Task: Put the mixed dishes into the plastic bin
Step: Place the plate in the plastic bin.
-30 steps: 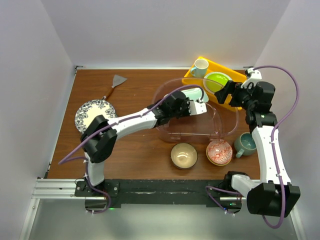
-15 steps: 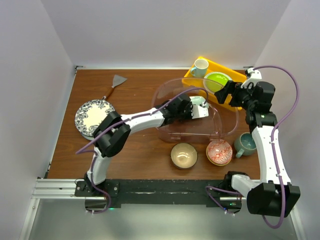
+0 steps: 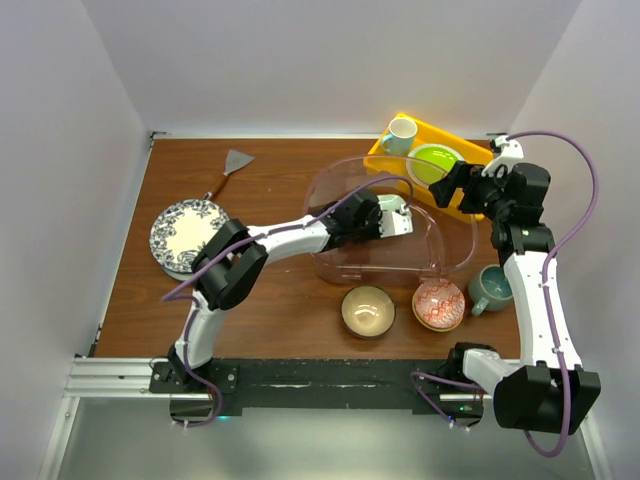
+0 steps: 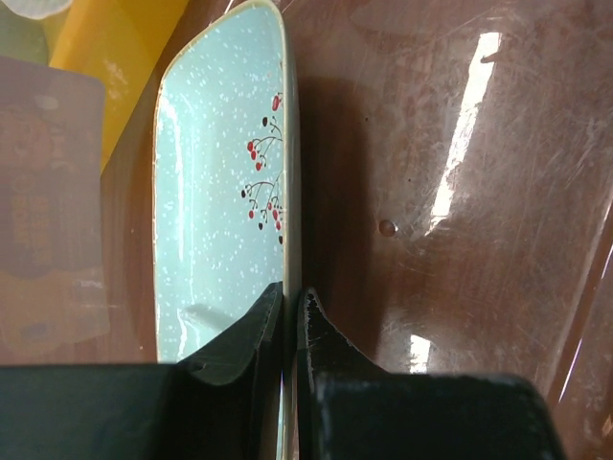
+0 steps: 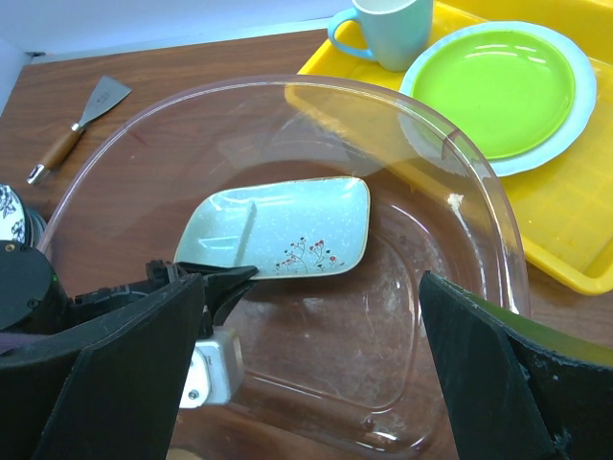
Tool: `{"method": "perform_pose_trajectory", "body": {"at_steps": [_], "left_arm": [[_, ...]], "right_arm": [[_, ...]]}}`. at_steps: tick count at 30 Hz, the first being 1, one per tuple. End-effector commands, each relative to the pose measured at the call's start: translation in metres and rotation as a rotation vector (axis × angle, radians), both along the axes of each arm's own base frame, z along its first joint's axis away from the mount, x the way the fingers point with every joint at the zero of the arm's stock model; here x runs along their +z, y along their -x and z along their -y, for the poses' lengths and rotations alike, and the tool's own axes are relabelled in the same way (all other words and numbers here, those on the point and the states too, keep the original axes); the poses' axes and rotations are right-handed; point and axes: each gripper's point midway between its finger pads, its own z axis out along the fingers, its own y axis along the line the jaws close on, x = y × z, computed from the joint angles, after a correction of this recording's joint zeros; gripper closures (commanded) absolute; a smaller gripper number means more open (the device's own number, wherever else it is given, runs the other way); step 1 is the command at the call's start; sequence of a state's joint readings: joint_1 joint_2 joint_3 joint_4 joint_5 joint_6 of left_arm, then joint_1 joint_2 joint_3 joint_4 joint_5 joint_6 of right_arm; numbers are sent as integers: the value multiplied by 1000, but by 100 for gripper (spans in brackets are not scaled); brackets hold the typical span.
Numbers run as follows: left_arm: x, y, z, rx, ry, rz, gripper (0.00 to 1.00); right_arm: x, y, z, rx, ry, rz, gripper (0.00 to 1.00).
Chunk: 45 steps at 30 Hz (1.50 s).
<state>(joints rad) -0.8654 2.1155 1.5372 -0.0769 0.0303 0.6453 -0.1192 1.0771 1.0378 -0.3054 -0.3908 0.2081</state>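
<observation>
Top, left-wrist and right-wrist views. The left hand [image 4: 290, 292] reaches over the left wall into the clear plastic bin [image 5: 383, 91], its two fingers [image 4: 244, 335] closed tightly on the rim of the pale rounded-rectangular plate with red fruit marks [image 5: 278, 228]. The grip falls on a long edge of the plate, near one end. The long axis runs straight away from the hand, and the free short end points toward the yellow tray [image 5: 565, 220] beyond the bin wall. In the right-wrist view the same axis runs left to right across the bin floor, the face turned up and the fruit marks near the closer long edge. The plate lies wholly within the bin. Whether it touches the floor cannot be told.

The right hand [image 5: 311, 280] hangs above the far right side of the bin, fingers spread wide apart and holding nothing.

On the desk [image 3: 270, 170], the tan bowl [image 3: 367, 310] and the red-patterned bowl [image 3: 438, 304] stand side by side just in front of the bin. The grey-teal mug [image 3: 490, 288] is right of them. The blue floral plate [image 3: 185, 235] lies well to the left, with a spatula [image 3: 228, 170] beyond it. The tray holds a lime-green plate [image 5: 493, 91] and a pale blue mug [image 5: 388, 29].
</observation>
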Motion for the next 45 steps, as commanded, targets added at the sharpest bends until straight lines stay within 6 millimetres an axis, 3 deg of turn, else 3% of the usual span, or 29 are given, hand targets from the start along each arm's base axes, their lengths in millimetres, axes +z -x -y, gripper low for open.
{"method": "perform_pose_trajectory", "body": {"at_steps": [1,8,21,33,41,45], "left_arm": [[68,-35,20,6,153,167,88],[58,-37,15,22,142,139,75],[72,-31,4,61,162,122,40],[109,-24,-4,91,226,124,14],[136,-19,-6,99,281,132,9],[152,-6,-14,99,309,111,9]], "right_arm": [[15,-2,5,-18,12,60,2],[16,-1,6,-22,18,63,2],[18,0,8,-31,22,72,2],[19,0,8,-23,25,74,2],[19,1,8,-17,29,79,2],[20,2,5,10,37,88,2]]}}
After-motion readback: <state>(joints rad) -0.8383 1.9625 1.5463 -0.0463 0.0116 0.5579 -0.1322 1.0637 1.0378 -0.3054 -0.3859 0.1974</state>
